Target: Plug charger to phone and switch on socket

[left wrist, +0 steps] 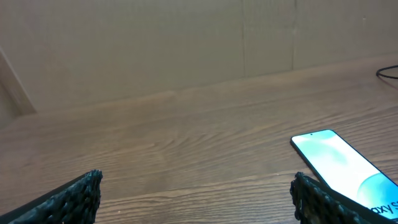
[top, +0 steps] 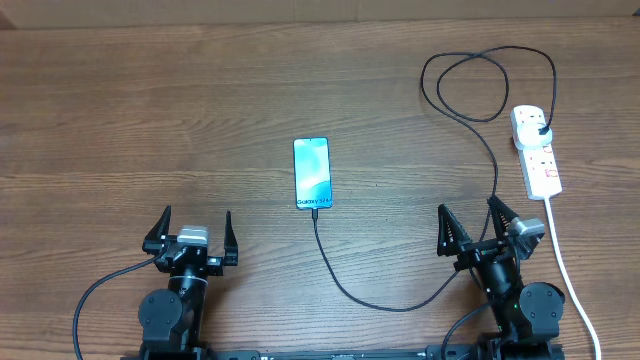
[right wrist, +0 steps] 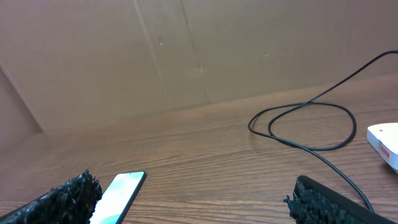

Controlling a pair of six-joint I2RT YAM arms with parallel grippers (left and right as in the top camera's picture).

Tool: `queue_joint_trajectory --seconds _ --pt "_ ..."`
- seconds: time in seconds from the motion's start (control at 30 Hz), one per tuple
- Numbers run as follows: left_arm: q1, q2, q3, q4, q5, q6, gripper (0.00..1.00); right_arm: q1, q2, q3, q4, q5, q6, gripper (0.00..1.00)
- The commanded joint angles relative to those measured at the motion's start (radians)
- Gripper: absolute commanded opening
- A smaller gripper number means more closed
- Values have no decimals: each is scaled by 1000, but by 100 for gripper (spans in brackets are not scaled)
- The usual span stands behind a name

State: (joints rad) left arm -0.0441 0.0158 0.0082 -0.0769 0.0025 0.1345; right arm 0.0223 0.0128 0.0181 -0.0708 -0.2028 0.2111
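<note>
The socket [top: 537,152] lies at the far right of the table [top: 150,100], its long axis running roughly away from the robot with a slight tilt, and its thick white cord [top: 565,270] trails from its near end back toward the robot. The white plug of the charger [top: 390,307] sits in the far end of the socket. From there the thin cable loops beyond the socket, sweeps left and toward the robot, and rises to the near short end of the phone [top: 311,173], which lies well to the socket's left with its screen lit. Whether the tip is fully seated is too small to tell, as is the switch position. The right gripper [top: 467,208] stands just left of the socket and nearer the robot, jaws wide apart and empty. The left gripper [top: 197,216], equally spread and empty, is far to the socket's left, beyond the phone. The right arm is judged better placed for the switch, which lies ahead and to its right.
</note>
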Motion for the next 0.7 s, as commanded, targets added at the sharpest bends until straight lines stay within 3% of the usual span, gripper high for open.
queue_joint_trajectory --seconds 0.0,0.67 --pt "0 -11 -3 -1 -9 16 100 5 -11 -10 6 -1 -3 100" --pt "0 -11 -4 -1 -9 16 100 5 -10 -10 6 -1 -3 100"
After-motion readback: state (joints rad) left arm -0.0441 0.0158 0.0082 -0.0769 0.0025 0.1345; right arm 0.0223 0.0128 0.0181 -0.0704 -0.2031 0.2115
